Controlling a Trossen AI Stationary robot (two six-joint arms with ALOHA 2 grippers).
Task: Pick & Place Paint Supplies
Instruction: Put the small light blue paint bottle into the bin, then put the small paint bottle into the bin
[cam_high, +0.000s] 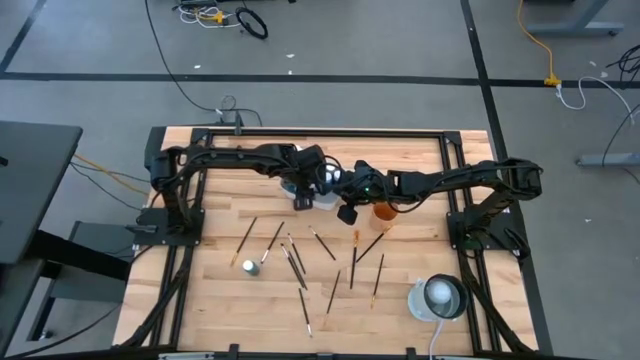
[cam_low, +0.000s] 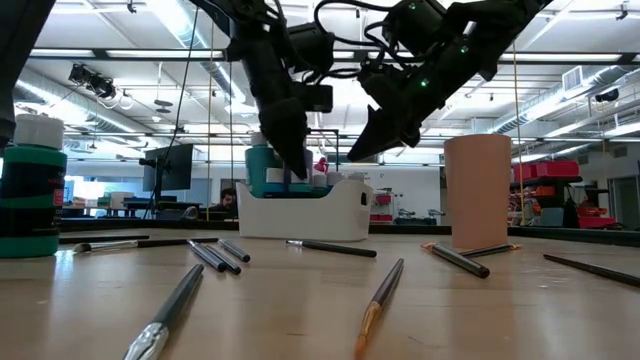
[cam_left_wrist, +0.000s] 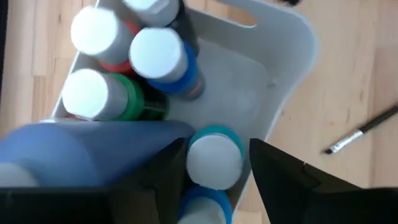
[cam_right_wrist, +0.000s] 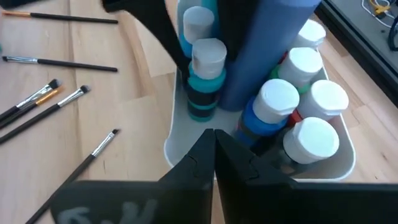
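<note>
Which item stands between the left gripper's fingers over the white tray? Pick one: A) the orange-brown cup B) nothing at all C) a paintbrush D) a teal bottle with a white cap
D: in the left wrist view the left gripper straddles the white-capped teal bottle standing in the white tray, its dark fingers apart on either side of the cap.

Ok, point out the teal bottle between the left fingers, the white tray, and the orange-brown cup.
teal bottle (cam_left_wrist: 214, 155): left wrist view, on its white cap.
white tray (cam_low: 345, 210): low view, on its outer side wall.
orange-brown cup (cam_low: 477, 190): low view, mid-height on its side.
</note>
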